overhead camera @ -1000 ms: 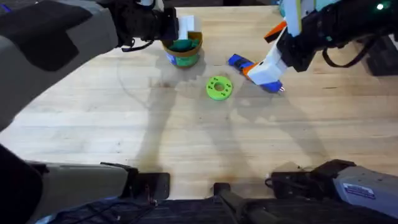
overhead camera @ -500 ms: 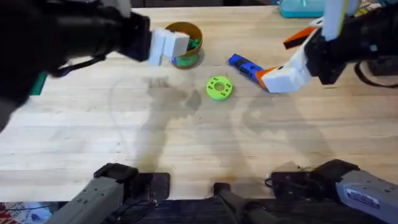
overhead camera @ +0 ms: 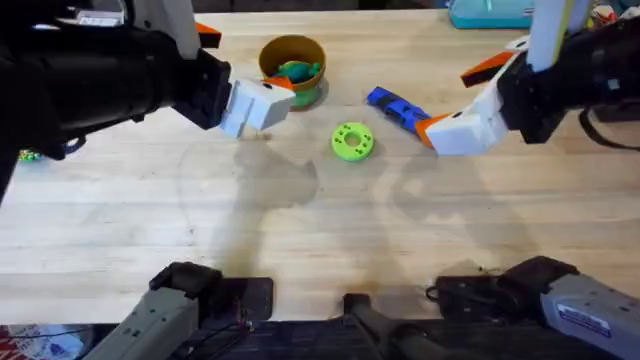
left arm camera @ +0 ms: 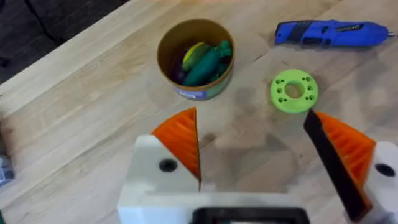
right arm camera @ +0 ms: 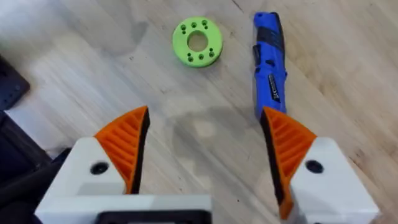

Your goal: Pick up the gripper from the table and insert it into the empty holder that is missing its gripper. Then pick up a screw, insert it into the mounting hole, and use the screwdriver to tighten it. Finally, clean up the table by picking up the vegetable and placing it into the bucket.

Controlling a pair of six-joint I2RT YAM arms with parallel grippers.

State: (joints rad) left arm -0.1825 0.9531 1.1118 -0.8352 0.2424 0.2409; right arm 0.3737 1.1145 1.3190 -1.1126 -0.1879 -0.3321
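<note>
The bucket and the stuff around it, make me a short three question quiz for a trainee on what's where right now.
1. True or false: the vegetable lies inside the bucket.
2. Which thing lies between the bucket and the blue screwdriver in the overhead view? A) the green disc with holes B) a screw C) a holder
3. Fill in: the fingers of the left gripper and the right gripper are both ____, holding nothing.

Key: 1 true; 2 A; 3 open.
</note>
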